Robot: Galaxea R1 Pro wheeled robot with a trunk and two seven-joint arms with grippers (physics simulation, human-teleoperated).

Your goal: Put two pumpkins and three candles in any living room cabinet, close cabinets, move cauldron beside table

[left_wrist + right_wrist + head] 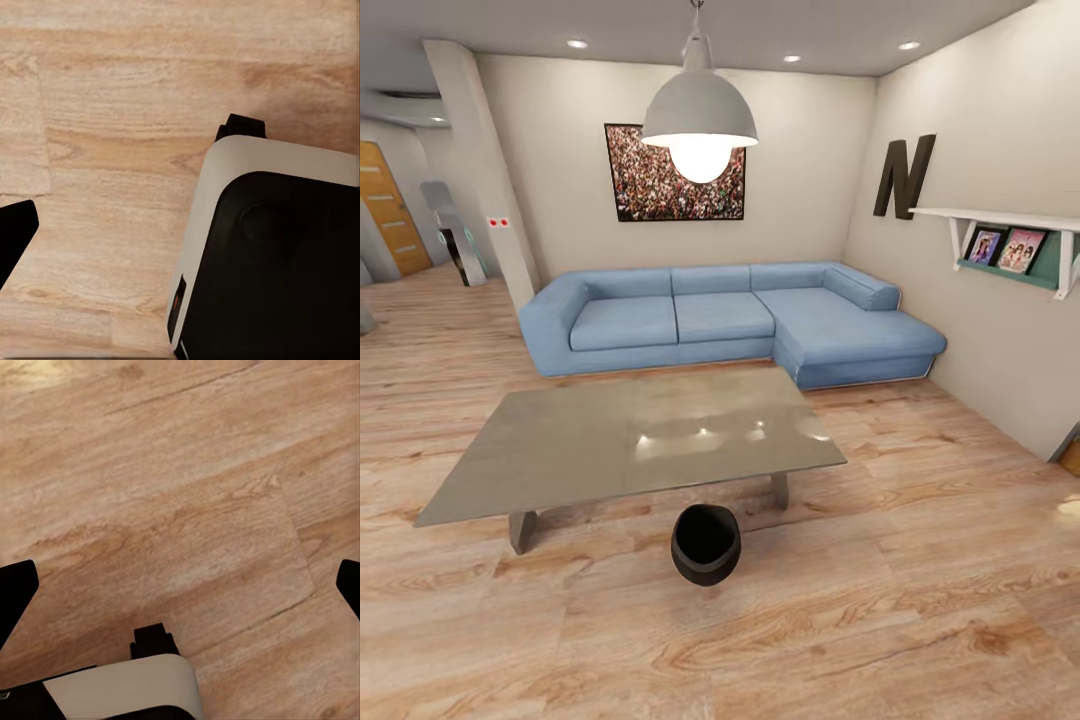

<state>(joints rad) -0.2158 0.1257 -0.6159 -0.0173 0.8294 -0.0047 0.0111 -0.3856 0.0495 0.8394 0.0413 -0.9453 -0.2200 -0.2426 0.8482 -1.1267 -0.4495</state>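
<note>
The right pincer [180, 585] hangs spread and empty over bare floor [187, 472], its two dark tips at the sides of the right wrist view with plain boards between them. Of the left pincer only one dark fingertip [13, 236] shows, so I cannot tell whether it is spread or pressed together; it too points down at the floor, beside the robot's own white-and-black base [270, 255]. Further out, in the head view, the cauldron [706, 544] stands upright on the floor just beside the near edge of the table [630, 440], close to its near right leg and a little right of the middle. That part of the task looks settled as things lie, so the cauldron is best left alone. No pumpkins, candles or cabinet are in sight here, so the step in hand is probably to find them. To do that well, the base should turn slowly with both arms kept tucked low, swinging wide of the cauldron and the table corner so nothing gets nudged, and scanning away from the sofa [730, 320].
</note>
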